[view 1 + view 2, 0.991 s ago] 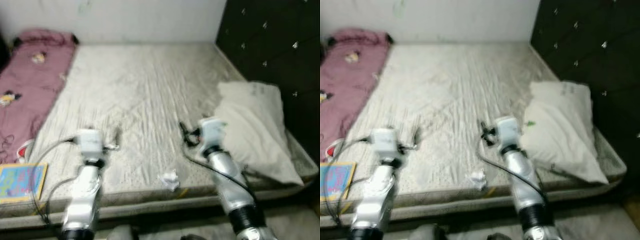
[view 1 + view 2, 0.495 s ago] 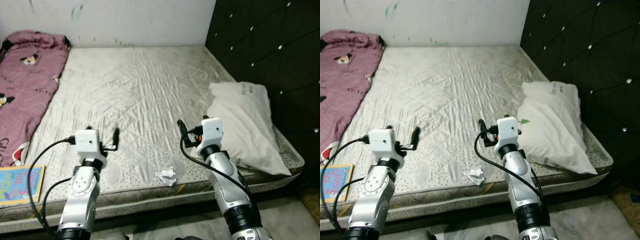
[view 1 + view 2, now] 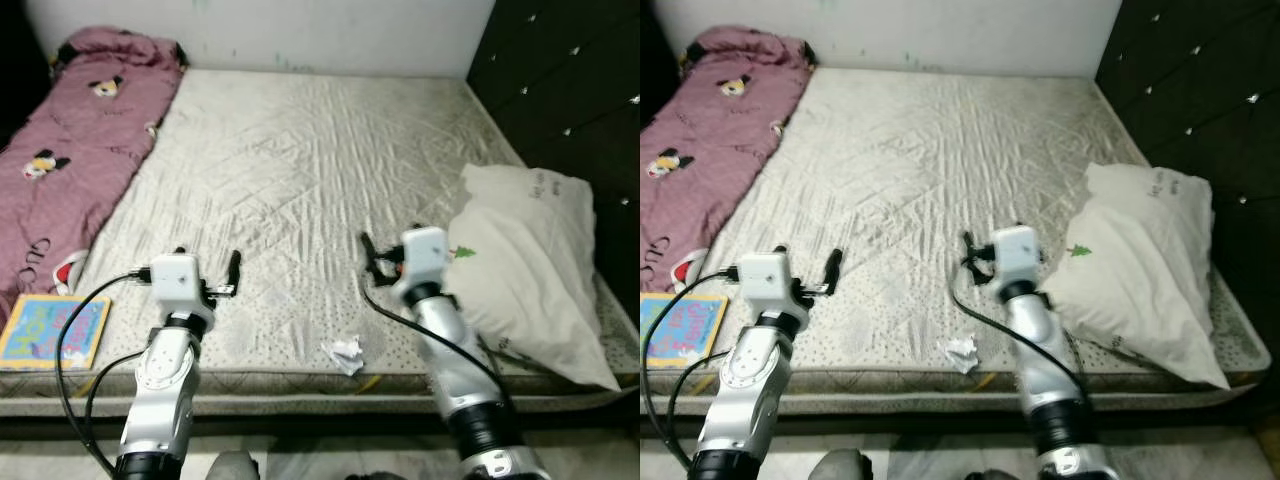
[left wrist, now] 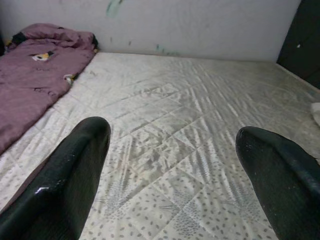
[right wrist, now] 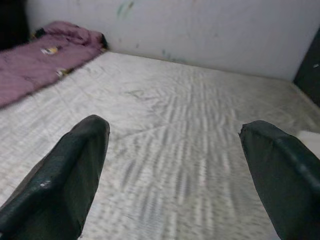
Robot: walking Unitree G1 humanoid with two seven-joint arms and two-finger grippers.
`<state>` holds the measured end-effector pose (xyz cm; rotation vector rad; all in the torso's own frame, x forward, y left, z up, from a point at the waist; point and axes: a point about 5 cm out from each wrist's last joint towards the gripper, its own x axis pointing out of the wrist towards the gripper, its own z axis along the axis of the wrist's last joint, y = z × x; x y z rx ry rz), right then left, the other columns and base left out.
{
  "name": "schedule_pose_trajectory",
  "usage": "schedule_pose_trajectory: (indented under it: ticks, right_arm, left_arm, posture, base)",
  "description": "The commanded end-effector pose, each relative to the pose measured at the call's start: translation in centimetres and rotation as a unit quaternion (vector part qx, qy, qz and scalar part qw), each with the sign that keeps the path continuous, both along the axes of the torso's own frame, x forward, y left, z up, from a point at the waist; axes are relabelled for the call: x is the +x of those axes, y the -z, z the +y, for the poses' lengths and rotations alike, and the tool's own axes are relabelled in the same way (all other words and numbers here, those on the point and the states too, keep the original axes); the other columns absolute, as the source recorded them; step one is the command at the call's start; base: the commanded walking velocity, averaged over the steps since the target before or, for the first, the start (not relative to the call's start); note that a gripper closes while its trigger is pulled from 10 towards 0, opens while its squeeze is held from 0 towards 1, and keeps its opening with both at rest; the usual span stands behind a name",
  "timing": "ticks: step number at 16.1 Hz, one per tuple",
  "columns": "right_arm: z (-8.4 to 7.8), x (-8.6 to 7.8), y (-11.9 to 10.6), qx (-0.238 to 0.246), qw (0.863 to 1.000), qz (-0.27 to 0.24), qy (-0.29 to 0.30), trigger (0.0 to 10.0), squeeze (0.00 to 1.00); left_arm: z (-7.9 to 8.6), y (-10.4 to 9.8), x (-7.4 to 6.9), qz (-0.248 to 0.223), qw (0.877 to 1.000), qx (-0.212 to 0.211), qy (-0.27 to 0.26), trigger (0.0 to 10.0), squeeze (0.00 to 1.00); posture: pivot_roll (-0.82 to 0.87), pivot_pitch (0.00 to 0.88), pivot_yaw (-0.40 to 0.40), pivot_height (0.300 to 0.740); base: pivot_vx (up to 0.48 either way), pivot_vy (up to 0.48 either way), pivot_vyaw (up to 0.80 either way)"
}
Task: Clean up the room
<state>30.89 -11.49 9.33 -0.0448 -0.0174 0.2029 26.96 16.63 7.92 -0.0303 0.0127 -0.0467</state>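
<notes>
Near the mattress [image 3: 300, 160] edge lies a crumpled paper [image 3: 346, 352], likely rubbish; left hand [image 3: 205, 272] and right hand [image 3: 385, 262] hover released, ready to collect it.

Pink blanket [image 3: 70, 150] cut by frame's left edge. Pillow [image 3: 540, 270] ends short of right edge in head views. Book [image 3: 55, 332] cover too small to read. Right wrist view blurred.
</notes>
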Motion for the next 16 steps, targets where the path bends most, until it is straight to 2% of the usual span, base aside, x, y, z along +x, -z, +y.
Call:
schedule_pose_trajectory:
  ticks: [1,3,5,7,16]
  right_arm:
    - [-1.1,0.3,0.1,0.012,0.999,0.015,0.030,10.0,0.00]
    - [-1.2,0.4,-0.2,0.026,0.999,0.015,0.041,10.0,0.00]
    - [-1.4,0.6,-0.6,0.034,0.998,0.011,0.050,10.0,0.00]
    - [-1.4,0.4,-0.7,0.034,0.998,0.009,0.055,10.0,0.00]
    - [-1.4,-0.2,0.0,0.029,0.998,0.020,0.060,10.0,0.00]
  left_arm:
    - [-0.1,-0.1,0.0,-0.002,1.000,0.008,-0.003,10.0,0.00]
    - [-0.3,-0.1,0.1,-0.002,1.000,0.022,0.001,10.0,0.00]
    - [0.3,-0.1,0.0,-0.002,1.000,0.022,-0.018,10.0,0.00]
    - [0.8,0.0,-0.2,0.000,0.999,0.014,-0.032,10.0,0.00]
    - [0.7,0.1,-0.2,0.009,0.999,0.018,-0.029,10.0,0.00]
  posture:
    - [0.11,0.000,-0.043,0.740]
    - [0.11,0.000,-0.046,0.740]
    - [0.11,0.000,-0.045,0.740]
    - [0.11,0.000,-0.044,0.740]
    - [0.11,0.000,-0.035,0.740]
  base:
    - [0.000,0.000,0.00]
    - [0.000,0.000,0.00]
    - [0.000,0.000,0.00]
    - [0.000,0.000,0.00]
    - [0.000,0.000,0.00]
